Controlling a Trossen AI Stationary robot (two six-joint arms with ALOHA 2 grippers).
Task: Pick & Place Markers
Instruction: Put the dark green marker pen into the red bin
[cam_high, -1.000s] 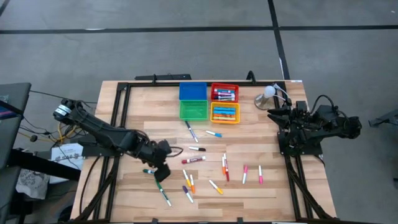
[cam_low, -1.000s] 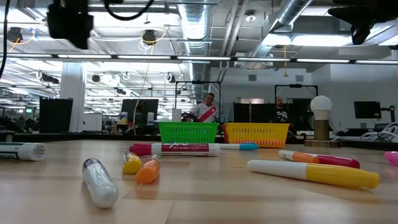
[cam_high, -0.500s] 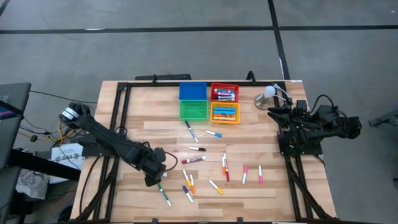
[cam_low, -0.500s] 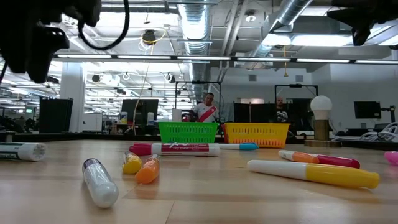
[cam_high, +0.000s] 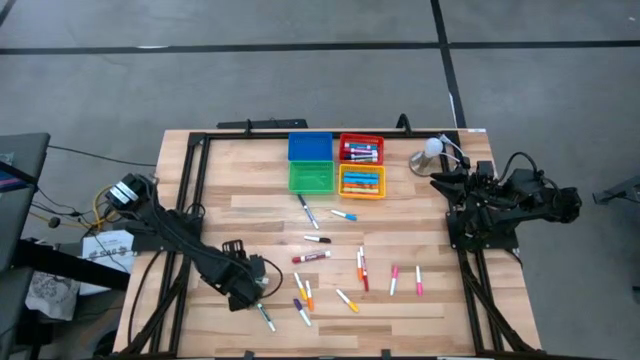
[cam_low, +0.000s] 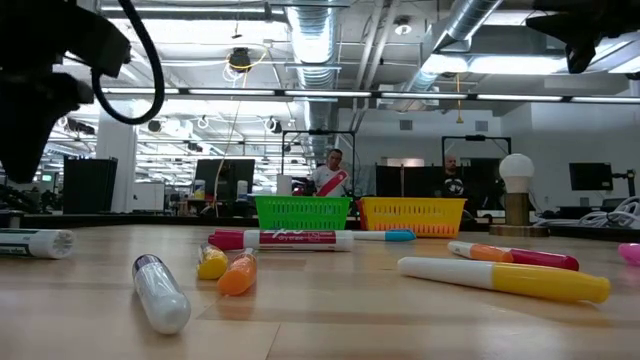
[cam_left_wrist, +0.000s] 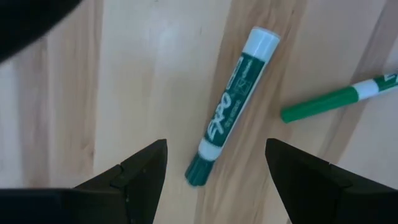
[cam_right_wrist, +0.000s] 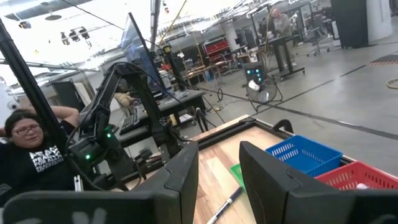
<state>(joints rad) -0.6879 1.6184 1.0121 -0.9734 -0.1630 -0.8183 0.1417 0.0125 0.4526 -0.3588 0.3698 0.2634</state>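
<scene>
Bare wood flanks dark green marker (cam_left_wrist: 227, 121); thin green marker (cam_left_wrist: 339, 99) lies just beside.

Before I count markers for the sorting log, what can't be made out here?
- Caps of markers in the red bin and yellow bin: too small, high view.
- Green-capped marker: cut off by the left wrist view's edge.
- Left gripper: covers the table beneath, high view.
</scene>
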